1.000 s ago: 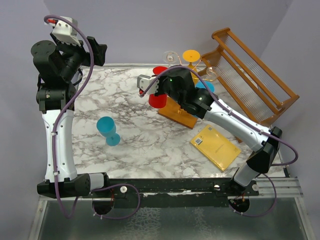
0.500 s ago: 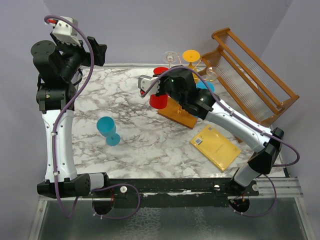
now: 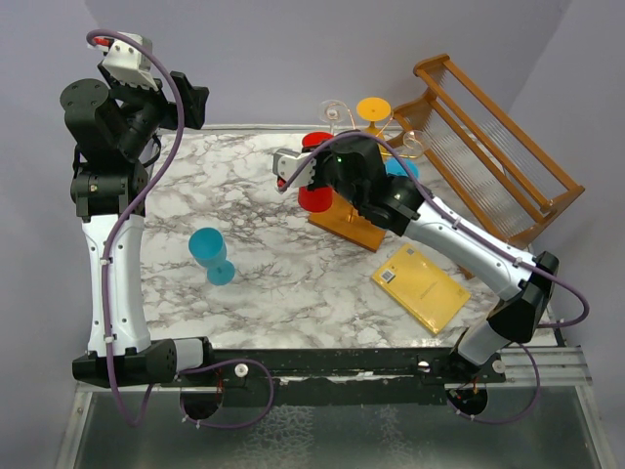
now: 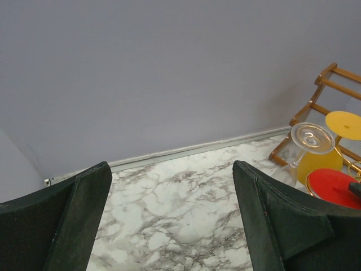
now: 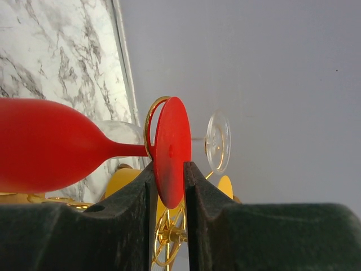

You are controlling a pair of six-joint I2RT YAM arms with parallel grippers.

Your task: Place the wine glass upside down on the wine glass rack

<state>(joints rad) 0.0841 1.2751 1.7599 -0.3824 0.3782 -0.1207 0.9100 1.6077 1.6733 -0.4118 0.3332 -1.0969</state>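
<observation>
Now you see gold wire wine glass rack (image 3: 376, 132) on orange-brown wooden base, table's far side. Red wine glass (image 5: 51, 147) hangs inverted, stem in gold loop. Right gripper (image 5: 168, 189) fingers flank foot disc; grip unclear. Left gripper (image 4: 169, 209) spread wide, holding nothing.

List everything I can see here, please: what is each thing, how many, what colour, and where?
Wine glass rack: one, gold wire on an orange-brown base, far right of centre.
Red wine glass: one, hanging upside down on the rack, its foot between the right gripper's fingers.
Clear glasses: two, upside down on the rack.
Yellow glass: one, upside down on the rack.
Blue glass: one on the rack, mostly hidden by the arm.
Teal glass: one, upright on the table, left of centre.
Yellow book: one, flat, near right.
Slatted rack: one, brown wood, far right corner.
Table: one, white-grey marble.
Left gripper: black, open, raised, holding nothing.
Right gripper: black, at the red glass's foot.
</observation>
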